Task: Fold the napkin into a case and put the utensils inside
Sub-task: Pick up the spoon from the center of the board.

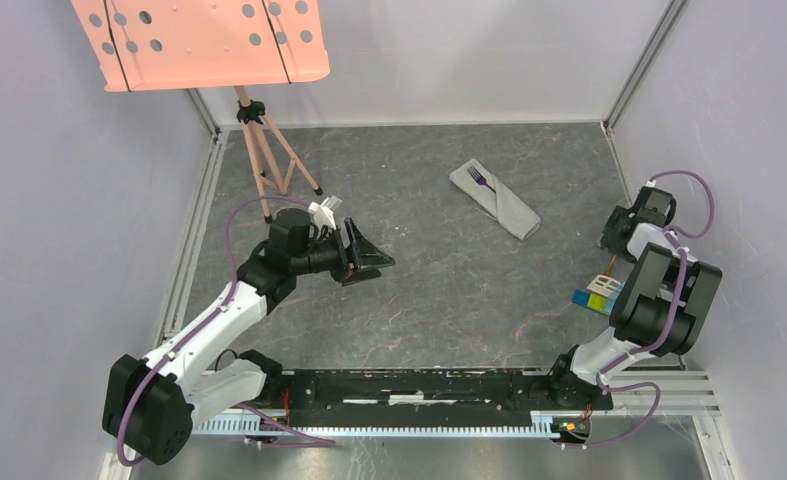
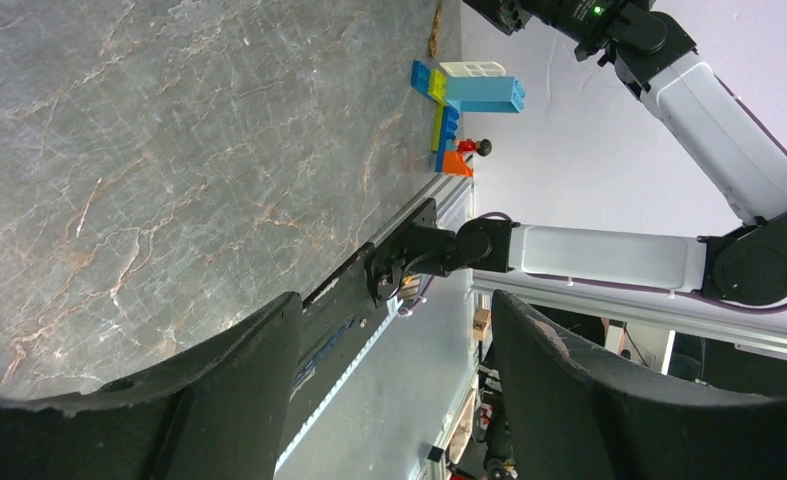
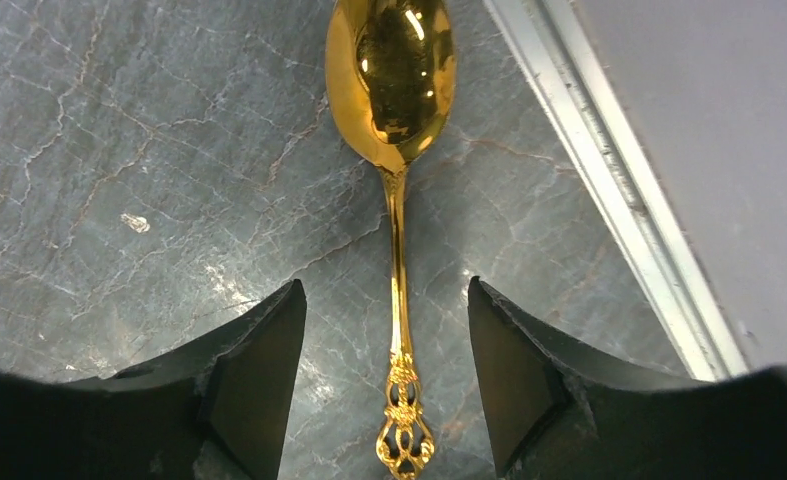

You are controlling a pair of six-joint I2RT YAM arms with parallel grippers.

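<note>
1. Spoon [image 3: 393,140] flat on table [image 1: 449,300] at the right edge, beside the wall rail. Long axis runs straight out from right gripper [image 3: 384,290]: bowl far, ornate handle end near.
2. Right gripper straddles the handle, jaws apart, gap on both sides, nothing gripped. Closing line crosses the handle squarely.
3. Left gripper [image 2: 394,300] hangs mid-left, jaws wide, empty. Right arm is far nearer the spoon.
4. Case [image 1: 496,200] lies far-left of the right gripper, well apart. Long axis is diagonal, far-left to near-right.
5. Fork [image 1: 479,178] is tucked in, tines out at the far-left end. Judged: mouth there, so the spoon must turn to match.
</note>
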